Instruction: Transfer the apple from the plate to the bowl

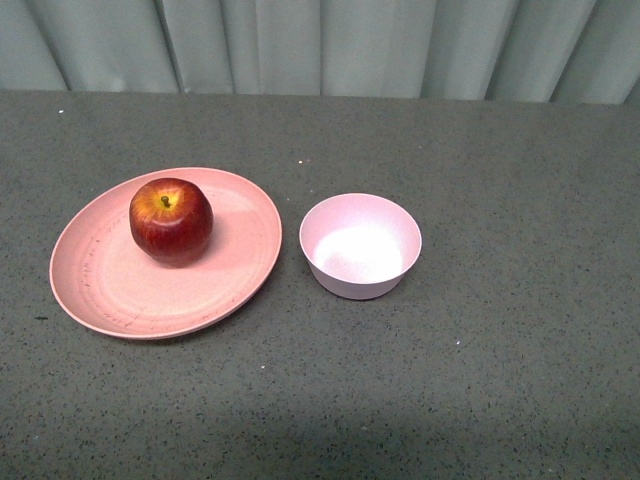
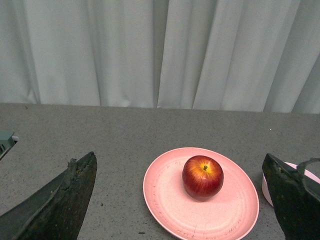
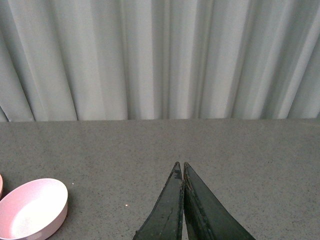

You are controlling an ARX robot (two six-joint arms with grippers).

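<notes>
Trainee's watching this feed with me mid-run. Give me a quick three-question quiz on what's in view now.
1. True or false: the apple is already in the bowl.
2. Compare the left gripper and the right gripper in their wrist views: which is open? A) left B) right C) both
3. Fill in: in the front view the bowl stands to the ___ of the plate, not touching it.
Key: 1 false, the apple sits on the plate; 2 A; 3 right.

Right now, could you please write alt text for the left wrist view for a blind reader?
A red apple sits on a pink plate on a grey table, between the open left gripper's fingers. A pale curtain hangs behind.
</notes>
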